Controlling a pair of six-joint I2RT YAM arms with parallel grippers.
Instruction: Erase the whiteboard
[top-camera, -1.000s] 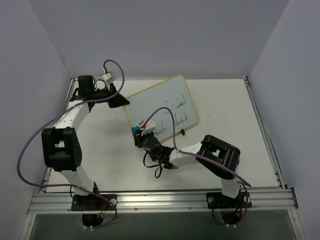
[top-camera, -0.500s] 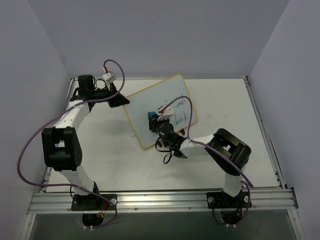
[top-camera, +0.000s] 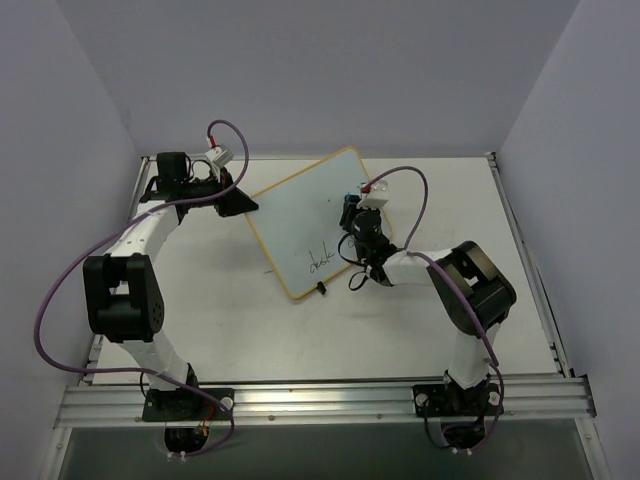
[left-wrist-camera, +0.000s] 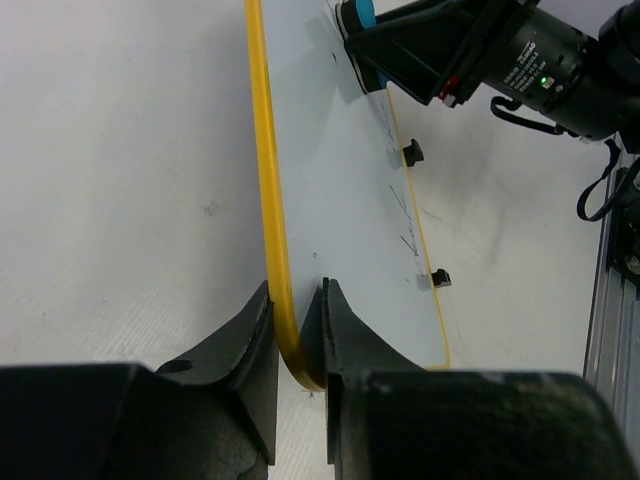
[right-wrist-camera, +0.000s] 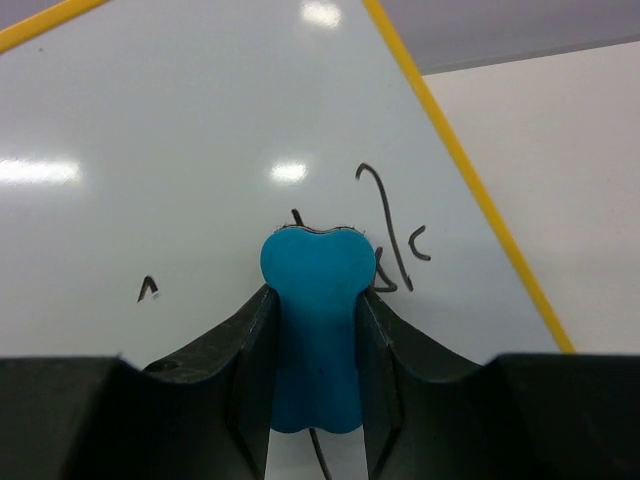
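The whiteboard (top-camera: 300, 215) with its yellow frame stands tilted on the table, black handwriting left near its lower edge and right corner. My left gripper (top-camera: 243, 205) is shut on the whiteboard's left corner; in the left wrist view the yellow frame (left-wrist-camera: 272, 240) runs between the fingers of the left gripper (left-wrist-camera: 296, 330). My right gripper (top-camera: 350, 212) is shut on the blue bone-shaped eraser (right-wrist-camera: 317, 330), its end pressed against the whiteboard (right-wrist-camera: 180, 130) beside black strokes (right-wrist-camera: 395, 250). The right gripper (right-wrist-camera: 317, 320) holds the eraser upright.
Two black clip feet (left-wrist-camera: 412, 152) sit on the whiteboard's lower edge. A metal rail (top-camera: 320, 400) runs along the near table edge, and grey walls enclose the left, back and right sides. A purple cable (top-camera: 405, 180) loops over the right wrist.
My right gripper has swept the eraser from the board's lower left up to its upper right. The upper lines of writing are partly gone. The left arm has held still.
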